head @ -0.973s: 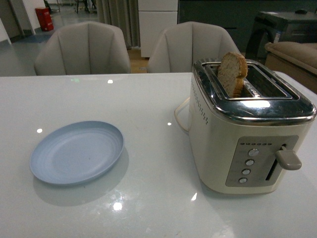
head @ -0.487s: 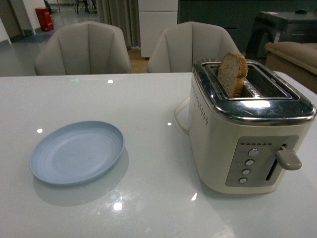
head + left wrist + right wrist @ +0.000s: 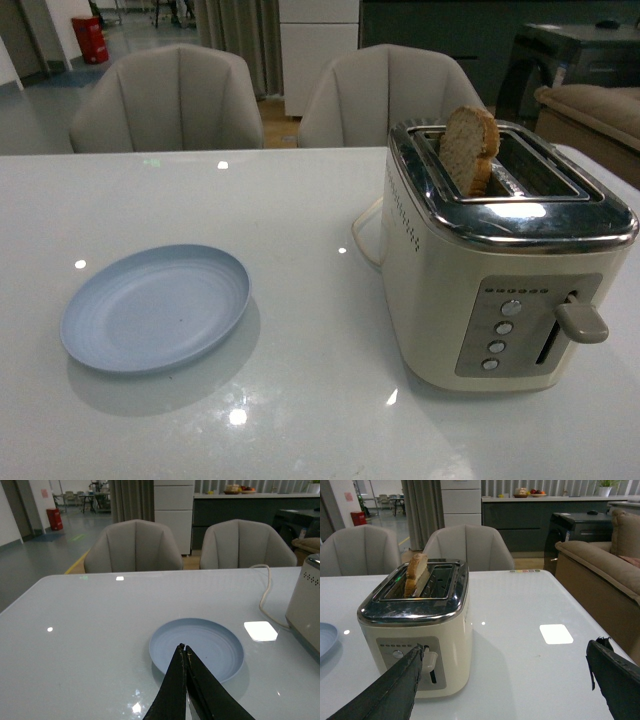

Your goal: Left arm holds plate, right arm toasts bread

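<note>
A white glossy table [image 3: 290,220] fills the front view, and neither arm shows there. The plate [image 3: 155,308] lies flat on the near left part of the table, nothing on it. To its right, well apart, stands a cream toaster [image 3: 500,255] with a chrome top. The bread [image 3: 468,148] stands upright in the toaster's left slot, its rounded top poking well above the chrome; the slot on the right holds nothing visible. The toaster's lever [image 3: 582,322] sits on its near face beside a column of small round buttons. A pale cord [image 3: 362,232] loops out from the toaster's left side. Two grey chairs [image 3: 165,98] stand at the far edge of the table.

In the left wrist view the left gripper [image 3: 183,650] has its thin dark fingers together, tips meeting with no gap, holding nothing. The tips show over the near part of the plate [image 3: 200,642]; they are well above it, not touching it.

In the right wrist view the right gripper [image 3: 505,652] has its fingers [image 3: 395,687] spread wide apart, empty. It is near the toaster [image 3: 417,630], on its lever side, touching nothing. The bread [image 3: 415,574] shows in the slot.
</note>
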